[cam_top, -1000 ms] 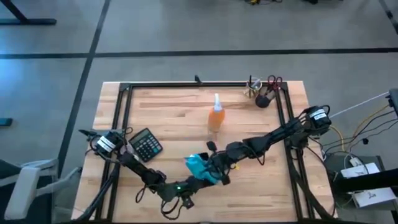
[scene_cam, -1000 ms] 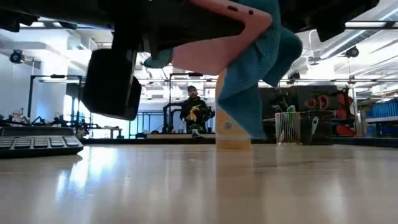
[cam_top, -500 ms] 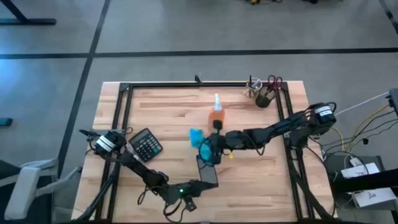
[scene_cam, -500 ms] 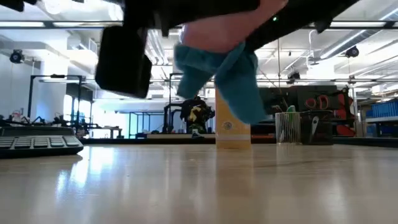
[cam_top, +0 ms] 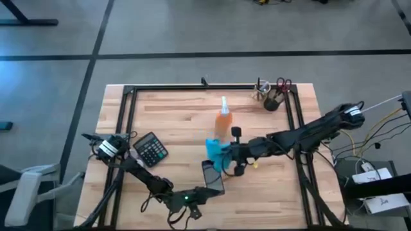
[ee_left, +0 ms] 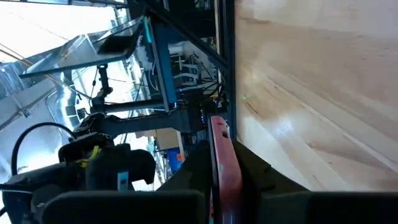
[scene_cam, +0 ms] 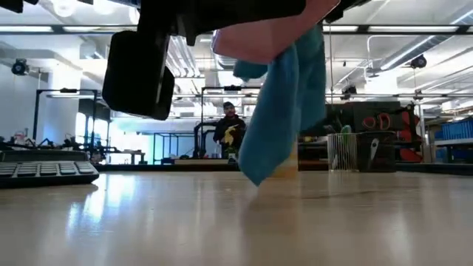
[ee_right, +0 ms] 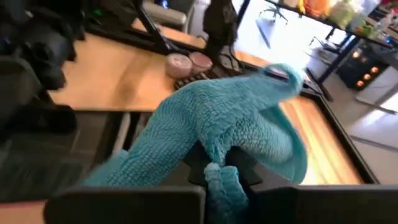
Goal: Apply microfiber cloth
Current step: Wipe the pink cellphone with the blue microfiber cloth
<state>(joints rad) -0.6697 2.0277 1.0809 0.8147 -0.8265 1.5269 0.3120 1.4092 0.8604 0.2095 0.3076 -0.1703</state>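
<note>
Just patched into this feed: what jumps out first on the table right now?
The turquoise microfiber cloth stands out first, hanging from the right gripper above the middle of the table. Right beside it, the left gripper holds up a phone in a pink case near the front edge. Behind them stands an orange spray bottle, with a black calculator off to the left.

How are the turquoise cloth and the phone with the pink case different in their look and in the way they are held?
The microfiber cloth is soft, bright turquoise and hangs limp from the right gripper; the phone is rigid, flat and dark with a pink case, gripped by the left gripper. In the low view the cloth droops down toward the table, while the phone stays high above it. Both are held up off the table, close together.
</note>
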